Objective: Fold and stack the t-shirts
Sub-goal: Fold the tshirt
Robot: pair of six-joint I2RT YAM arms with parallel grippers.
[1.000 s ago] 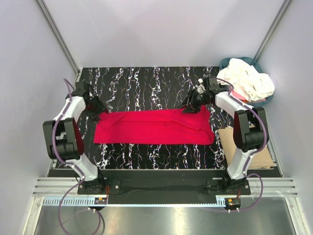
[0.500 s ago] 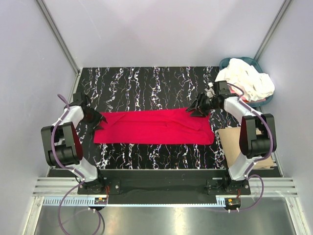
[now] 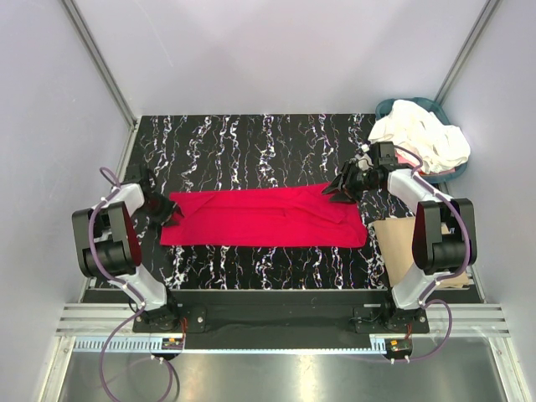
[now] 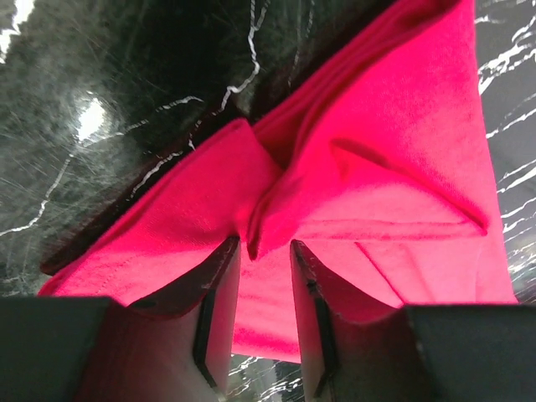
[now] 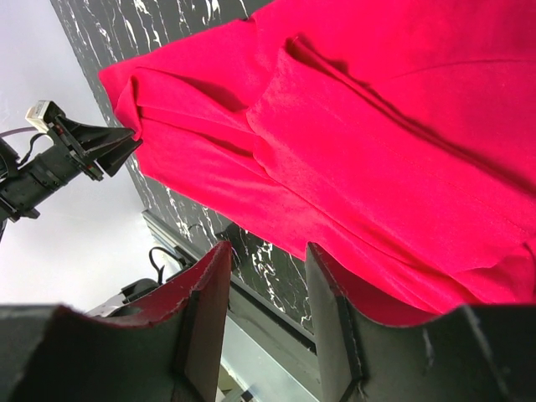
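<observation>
Red t-shirt (image 3: 264,218) lies flat mid-worktop, folded lengthwise into a long band running left to right. Sleeve fold shows as a raised layer near its right end. The band's left end is rumpled, with a ridge of cloth pushed up.

Left pincer (image 3: 165,213) sits at that left end, low on the cloth. In the left wrist view its jaws stand apart with the raised red ridge between the fingertips (image 4: 224,251). The ridge does not fill the gap, and no squeeze is visible.

Right pincer (image 3: 343,186) is at the band's far right corner. In the right wrist view the jaws are parted with nothing between them. Red cloth and a strip of worktop show through the gap. The tips do not touch the cloth.

Cream-white t-shirts (image 3: 423,141) are heaped in a teal basket (image 3: 385,107) at the far right corner, spilling over its rim, well apart from the red one.

A tan cardboard sheet (image 3: 394,243) lies flat just beside the band's right end, partly under the right arm.

Worktop (image 3: 251,142) is black with white marble veining. Plain pale walls enclose it on three sides.
</observation>
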